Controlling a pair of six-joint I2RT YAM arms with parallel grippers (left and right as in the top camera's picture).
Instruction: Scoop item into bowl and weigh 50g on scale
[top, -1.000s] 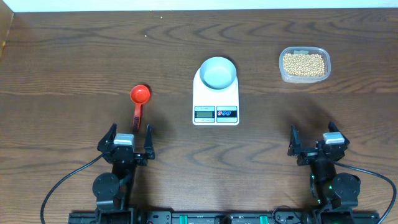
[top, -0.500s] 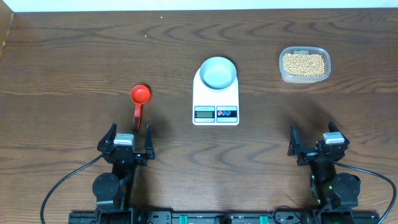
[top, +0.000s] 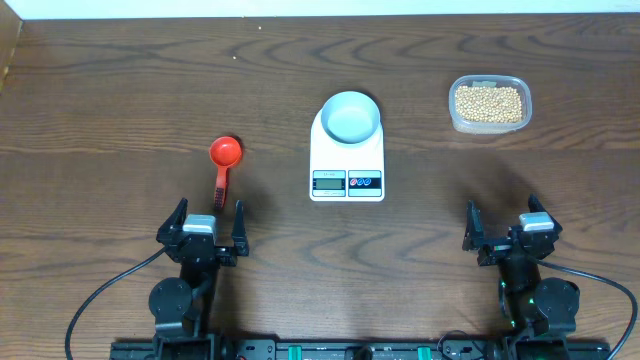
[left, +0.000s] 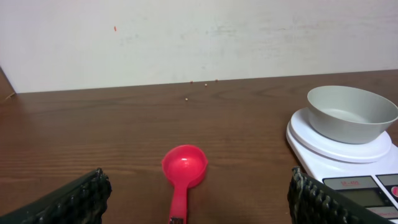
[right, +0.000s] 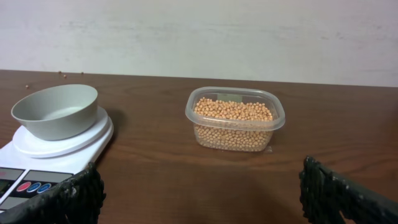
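No change — left hand (top: 210, 212) unmoved, right hand (top: 503, 214) unmoved, nothing shifted

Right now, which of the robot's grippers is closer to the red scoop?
Left. The left gripper is right at the near end of the red scoop handle, jaws open. The right gripper is far across the table, beyond the scale.

Overhead looks straight down; both wrist views sit low, facing the far wall (left: 199, 37) — sharing the scale (top: 347, 160) and bowl (top: 350, 117).
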